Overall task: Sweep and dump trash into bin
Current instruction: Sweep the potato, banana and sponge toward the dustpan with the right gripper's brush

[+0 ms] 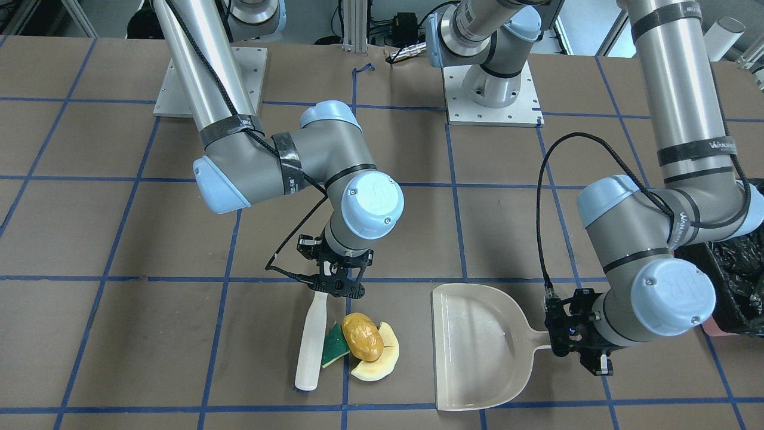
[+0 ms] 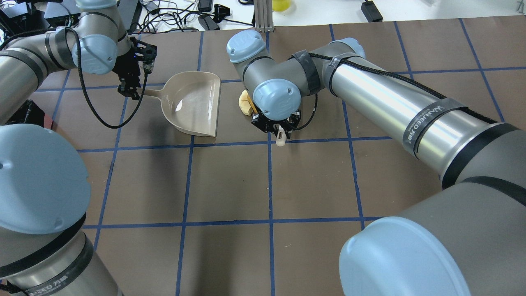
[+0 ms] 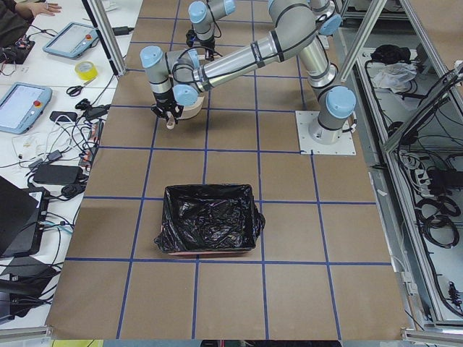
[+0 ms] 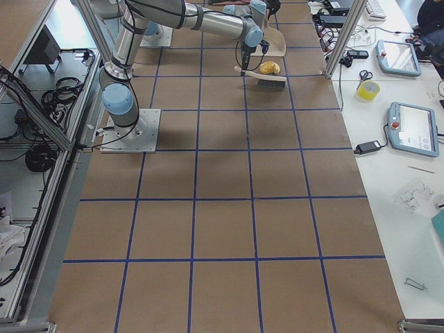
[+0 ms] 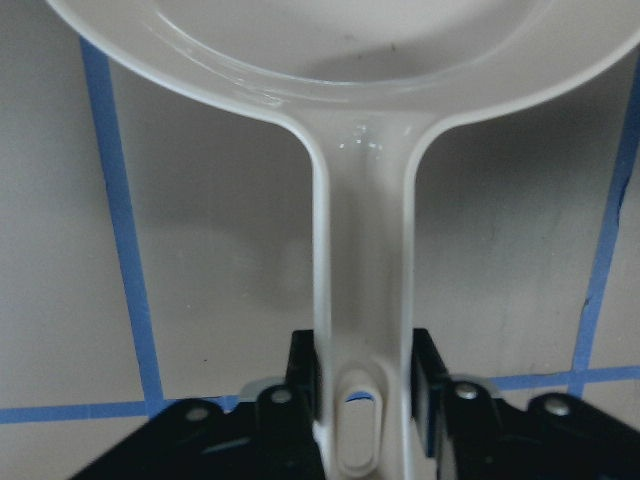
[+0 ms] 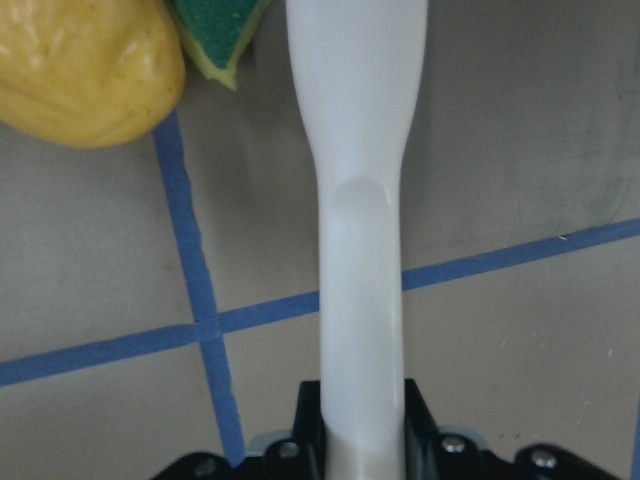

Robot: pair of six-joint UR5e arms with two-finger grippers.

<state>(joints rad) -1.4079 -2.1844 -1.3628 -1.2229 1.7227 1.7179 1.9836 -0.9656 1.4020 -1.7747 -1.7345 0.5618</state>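
- Two robot arms work at a brown table marked with a blue tape grid.
- The right gripper is clamped on the top end of a beige brush. The brush lies with its bristles down on the table.
- The trash sits in a tight cluster just beside the brush: a green-and-yellow sponge touching the brush, a golden potato against the sponge, and a pale slice partly under the potato.
- The left gripper is closed tight on the handle of a beige dustpan. The pan's open edge faces the trash, with a strip of bare table between them. The pan holds nothing yet.
- The bin, lined with a black bag, stands well apart on the robot's left side.
- The step in hand looks like the sweep itself, with the brush already behind the pile.
- To do it well, the brush should probably push straight toward the pan's edge, bristles pressed to the table so the thin slice cannot slip under.
- A slow stroke seems wise, since the round potato may roll off to one side.
- The pan's edge should stay flat on the table and braced against the push.
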